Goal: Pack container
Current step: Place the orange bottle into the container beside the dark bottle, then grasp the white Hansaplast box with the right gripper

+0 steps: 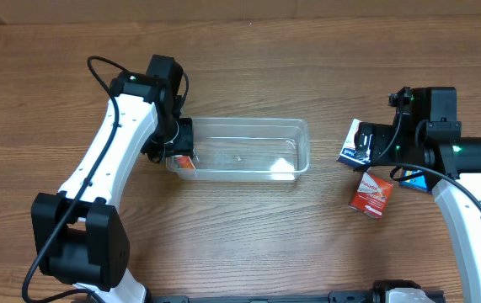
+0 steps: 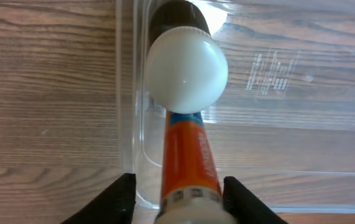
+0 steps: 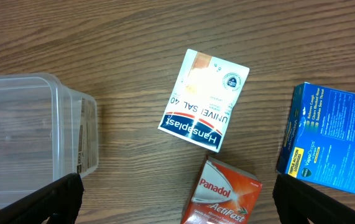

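Observation:
The clear container (image 1: 248,124) lies at the table's middle; it also shows in the left wrist view (image 2: 126,93) and the right wrist view (image 3: 28,137). My left gripper (image 1: 179,145) is at its left end. An orange bottle with a white round cap (image 2: 186,155) points down into the container between the jaws (image 2: 179,186). The right finger touches it and a gap shows at the left finger. In the overhead view the bottle (image 1: 184,162) is in the container's front-left corner. My right gripper (image 1: 375,145) (image 3: 174,199) is open wide and empty above the boxes.
Right of the container lie three boxes: a white Hansaplast box (image 3: 205,102) (image 1: 352,141), a red Panadol box (image 3: 224,196) (image 1: 371,194) and a blue lozenge box (image 3: 326,137) (image 1: 414,178). The rest of the container holds only another bottle with a white cap, in the back-left corner.

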